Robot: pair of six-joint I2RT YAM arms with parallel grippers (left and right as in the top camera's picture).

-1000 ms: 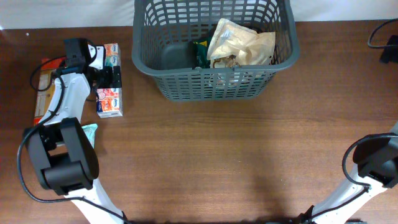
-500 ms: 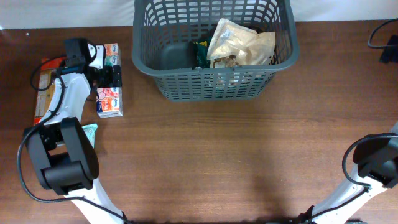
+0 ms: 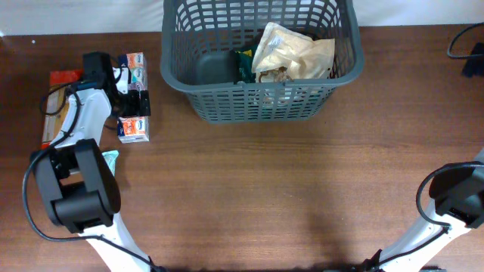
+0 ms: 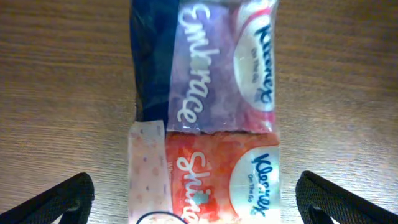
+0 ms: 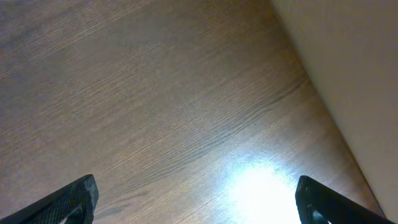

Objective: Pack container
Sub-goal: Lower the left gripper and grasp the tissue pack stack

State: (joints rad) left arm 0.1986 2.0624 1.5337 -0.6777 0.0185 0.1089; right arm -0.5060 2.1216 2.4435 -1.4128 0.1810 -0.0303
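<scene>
A brown wooden surface (image 3: 272,189) is carrying everything, with a white backdrop running along its far edge. The left tool (image 3: 134,98) is hanging released over a tissue pack (image 3: 133,128). In the left wrist view its two dark fingers (image 4: 62,199) are standing wide apart on either side of the pack (image 4: 205,112), neither touching it. The pack is lying flat, a purple packet sitting end to end with a red one, both printed with a brand name. Just beyond the left arm (image 3: 79,121), an orange box (image 3: 62,77) is lying near the left edge, and something teal (image 3: 110,158) is peeking out beside the arm's base. To the right of the pack, close by but apart from it, the basket (image 3: 261,106) is standing upright at the far middle of the surface. It is holding a tan packet (image 3: 291,49) that is leaning against its right side and a green packet (image 3: 243,65) beside that. The right tool (image 5: 199,202) is also hanging released, its fingers spread over bare wood and gripping nothing.
</scene>
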